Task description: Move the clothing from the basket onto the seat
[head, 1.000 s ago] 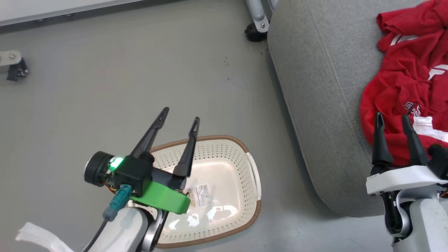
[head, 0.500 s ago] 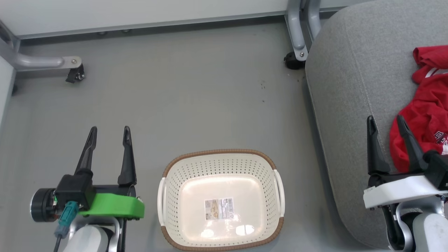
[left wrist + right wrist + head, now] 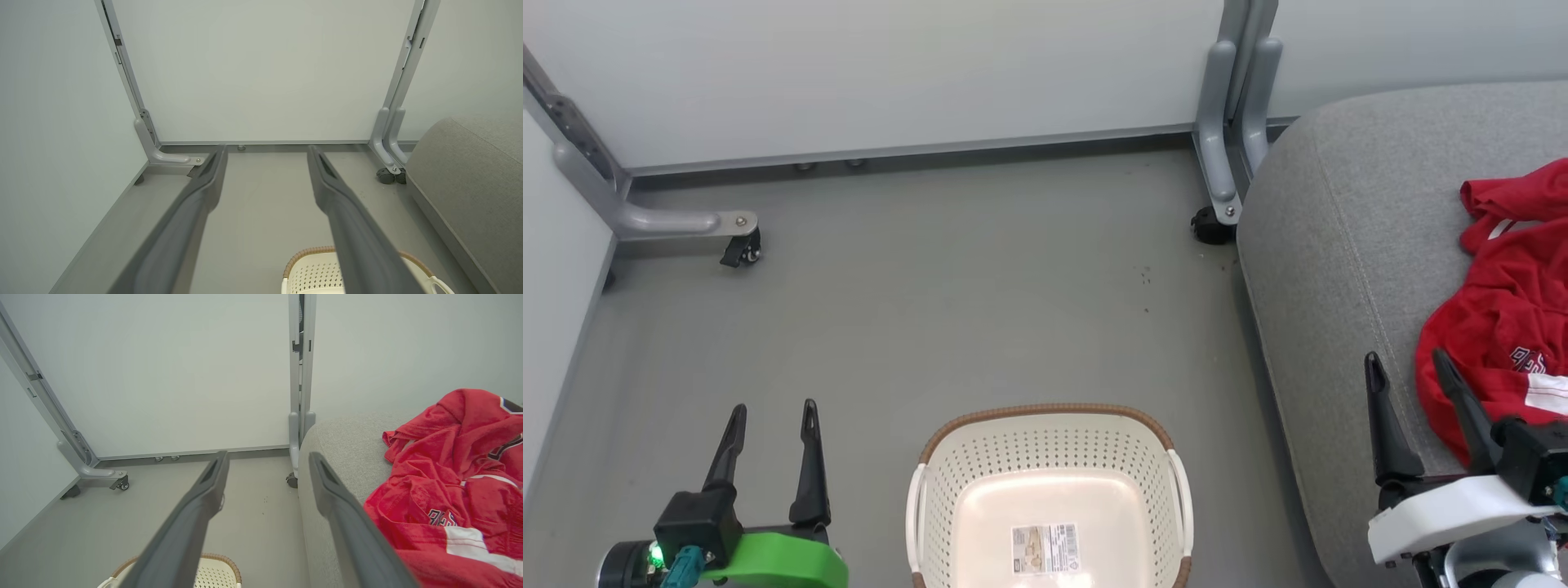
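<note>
The red clothing (image 3: pixel 1503 318) lies crumpled on the grey seat (image 3: pixel 1347 245) at the right, also in the right wrist view as the clothing (image 3: pixel 445 486) on the seat (image 3: pixel 339 445). The cream basket (image 3: pixel 1049 457) stands on the floor at the bottom centre, with just a label inside; its rim (image 3: pixel 310 255) shows in the left wrist view and the basket (image 3: pixel 212 571) low in the right wrist view. My left gripper (image 3: pixel 772 420) is open over the floor left of the basket. My right gripper (image 3: pixel 1409 371) is open over the seat's near edge, beside the clothing.
Pale partition panels (image 3: pixel 890 73) close the back and left. Their grey metal legs on casters stand at the back left (image 3: pixel 739 245) and beside the seat (image 3: pixel 1213 224). The grey floor (image 3: pixel 947 302) stretches between basket and panels.
The head camera has tilted up and swung left, so the whole picture shifted; the basket and clothing stayed put. My left arm pulled off the basket to the left; both grippers stay open.
</note>
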